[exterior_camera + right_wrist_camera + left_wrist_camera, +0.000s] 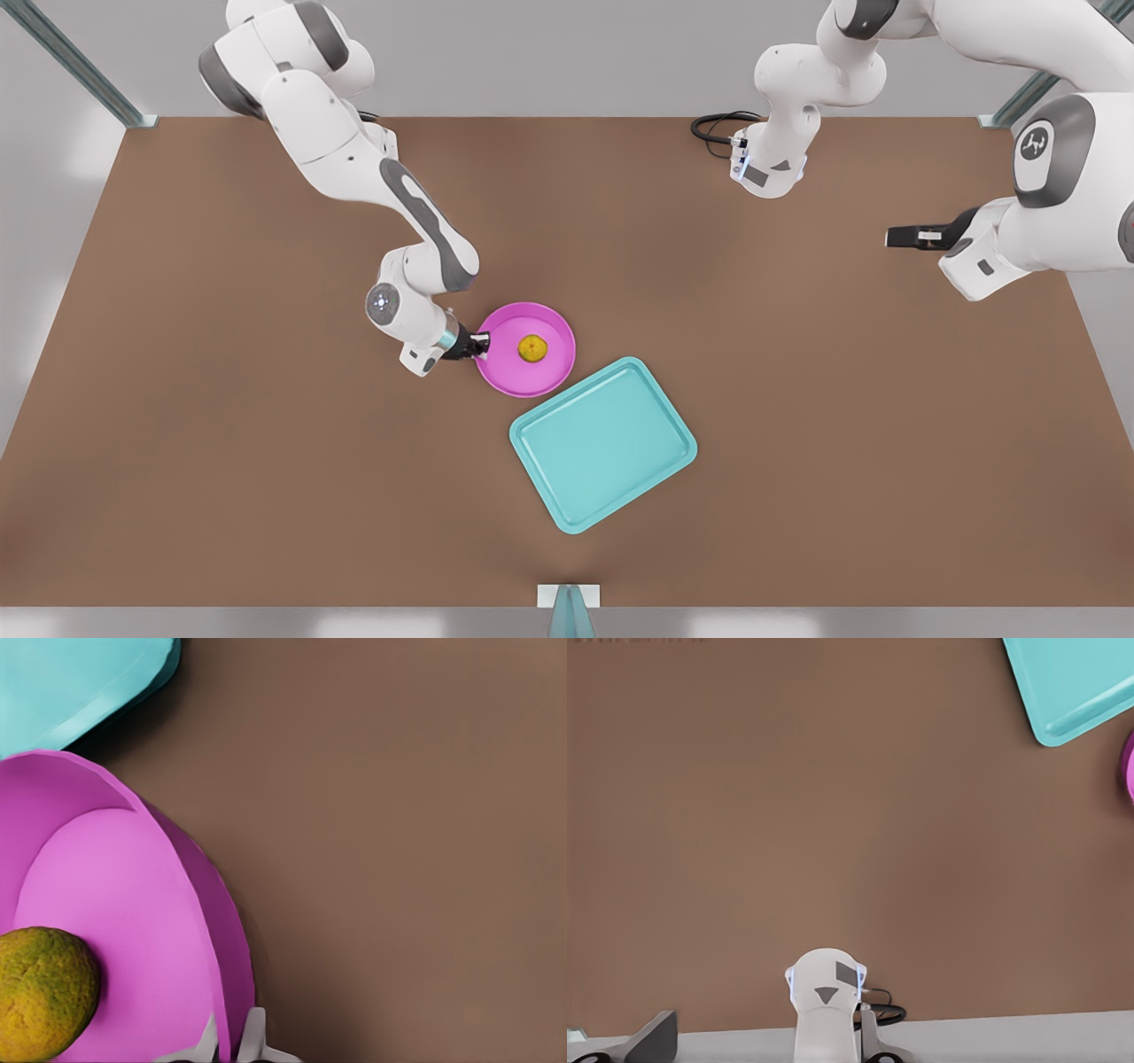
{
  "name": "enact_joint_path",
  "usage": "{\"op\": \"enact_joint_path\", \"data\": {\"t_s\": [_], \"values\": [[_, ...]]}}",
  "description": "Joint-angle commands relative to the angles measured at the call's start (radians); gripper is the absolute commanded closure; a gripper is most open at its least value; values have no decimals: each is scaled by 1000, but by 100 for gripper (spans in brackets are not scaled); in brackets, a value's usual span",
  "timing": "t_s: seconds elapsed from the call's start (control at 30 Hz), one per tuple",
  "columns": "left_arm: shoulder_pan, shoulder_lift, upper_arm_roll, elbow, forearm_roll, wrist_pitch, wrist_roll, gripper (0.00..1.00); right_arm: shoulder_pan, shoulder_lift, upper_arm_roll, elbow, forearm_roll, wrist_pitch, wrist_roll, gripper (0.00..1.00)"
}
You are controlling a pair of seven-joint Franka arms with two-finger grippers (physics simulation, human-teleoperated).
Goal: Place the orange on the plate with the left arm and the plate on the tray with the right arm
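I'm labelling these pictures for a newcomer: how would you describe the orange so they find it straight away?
Start at the brown table and find the round bright pink plate near its middle, beside the teal rectangular tray. The small dimpled yellow-orange fruit sits in the plate's centre. It is the only round, textured item there, far smaller than either dish.

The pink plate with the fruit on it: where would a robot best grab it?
By its thin raised rim, from the side away from the tray. The plate is shallow with the orange in its middle, and the right gripper already pinches that edge; the left gripper waits far off.
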Motion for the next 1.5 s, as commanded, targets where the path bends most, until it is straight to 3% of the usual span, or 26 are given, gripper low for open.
{"op": "enact_joint_path", "data": {"t_s": [0.0, 0.13, 0.2, 0.33, 0.5, 0.57, 0.9, 0.93, 0.97, 1.2, 1.27, 1.3, 1.33, 1.37, 1.47], "values": [[0, 0, 1, -1, 1, 2, 16, 0, -19, -7, 18, 3, -3, -8, -63, 79], [0, 1, 1, 1, 1, 2, 16, 0, -163, -17, 163, 3, -3, -10, -89, 79], [0, 1, 1, 1, 1, 2, 16, 0, -200, -10, 186, 71, -3, -69, -96, 79], [-2, -9, -1, 1, 1, -7, 13, 0, -210, 130, 181, 436, 5, -290, -81, 79], [-2, -11, -3, -1, -2, -15, 5, 0, -125, 423, 170, 867, -6, -379, -37, 79], [-2, -9, -3, -1, -2, -15, 5, 0, -36, 550, 124, 1042, -3, -375, -6, 79], [-3, -12, -6, 1, -5, -27, 2, 0, 17, 632, 106, 1103, -3, -293, 8, 79], [-3, -12, -6, 1, -7, -29, 2, 0, 17, 632, 106, 1105, -3, -296, 5, 76], [-3, -11, -6, 1, -7, -29, 2, 0, 17, 635, 101, 1115, -4, -306, 5, 0], [-11, 6, -10, 1, -11, -12, 4, 0, 17, 632, 92, 1117, -4, -304, -3, 0], [-20, 41, -39, 94, -13, 19, 11, 0, 15, 624, 54, 1118, -7, -312, -6, 0], [-17, 58, -33, 117, -20, 17, 22, 0, 15, 598, -23, 1143, -12, -376, -14, 0], [-5, 67, -26, 121, -69, 43, 14, 0, 18, 529, -155, 1141, -124, -594, -17, 0], [-2, 81, -22, 124, -80, 56, 13, 0, 4, 446, -215, 1140, -337, -867, -23, 0], [1, 84, -24, 136, -77, 114, 17, 0, -152, 320, -319, 1141, -530, -1091, -172, 0]]}}
